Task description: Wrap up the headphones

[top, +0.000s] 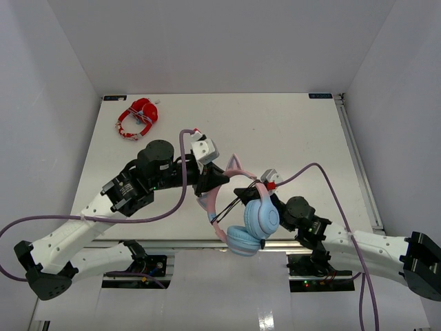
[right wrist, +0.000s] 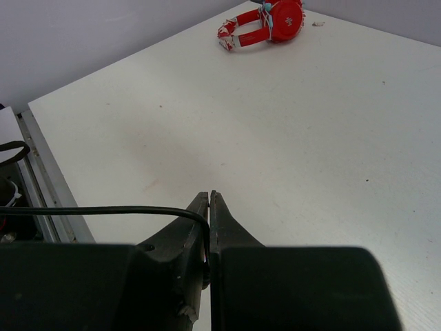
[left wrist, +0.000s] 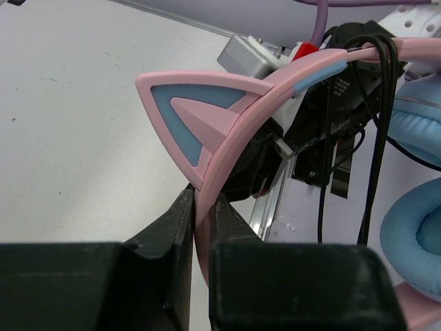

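Note:
The headphones (top: 260,219) have a pink cat-ear headband (top: 219,198), light blue ear cups and a thin black cable (top: 231,205). They hang above the table's near edge. My left gripper (top: 209,185) is shut on the headband just below a cat ear; in the left wrist view the band (left wrist: 227,138) runs up from between the jaws of that gripper (left wrist: 201,210). My right gripper (top: 244,193) is shut on the cable beside the upper ear cup. In the right wrist view the cable (right wrist: 103,210) enters the closed jaws of that gripper (right wrist: 209,207) from the left.
Red-and-white headphones (top: 138,118) lie at the table's far left corner, also in the right wrist view (right wrist: 265,21). The table's metal front rail (top: 207,243) lies just below the hanging ear cups. Purple arm cables loop over both arms.

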`<state>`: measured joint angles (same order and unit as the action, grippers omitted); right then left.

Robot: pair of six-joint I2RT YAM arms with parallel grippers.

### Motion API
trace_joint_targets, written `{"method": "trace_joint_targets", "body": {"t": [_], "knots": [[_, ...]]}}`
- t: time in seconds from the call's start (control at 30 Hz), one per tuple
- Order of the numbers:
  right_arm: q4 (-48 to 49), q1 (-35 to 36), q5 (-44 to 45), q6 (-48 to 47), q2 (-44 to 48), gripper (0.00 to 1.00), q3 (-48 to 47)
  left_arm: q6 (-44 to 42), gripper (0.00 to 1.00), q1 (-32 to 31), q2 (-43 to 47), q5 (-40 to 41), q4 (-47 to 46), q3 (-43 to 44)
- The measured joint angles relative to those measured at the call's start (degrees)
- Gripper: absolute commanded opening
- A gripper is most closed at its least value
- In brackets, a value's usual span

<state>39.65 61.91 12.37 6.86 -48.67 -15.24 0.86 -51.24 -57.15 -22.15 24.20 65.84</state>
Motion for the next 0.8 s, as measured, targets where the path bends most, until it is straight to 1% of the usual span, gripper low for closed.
{"method": "trace_joint_targets", "body": {"t": [0.17,0.3,0.43,0.57,0.8], "knots": [[-2.0,0.0,0.0,0.1,3.9,0.08,0.0,-6.5,0.00,0.0,0.9,-0.3,2.2,-0.9],[-3.7,0.1,-0.9,1.3,8.7,0.09,1.9,-13.2,0.00,0.0,0.0,-0.1,3.1,-4.7],[-6.2,0.2,-1.0,2.0,9.6,0.08,6.3,-19.8,0.00,0.0,-6.2,-0.1,3.2,-8.1],[-8.9,0.2,-0.6,3.2,8.2,0.08,8.3,-23.4,0.00,0.0,-14.9,1.6,4.4,-8.6],[-10.2,0.1,2.3,5.0,4.6,0.08,9.2,-28.0,0.00,0.0,-20.3,6.3,4.4,-8.4]]}}
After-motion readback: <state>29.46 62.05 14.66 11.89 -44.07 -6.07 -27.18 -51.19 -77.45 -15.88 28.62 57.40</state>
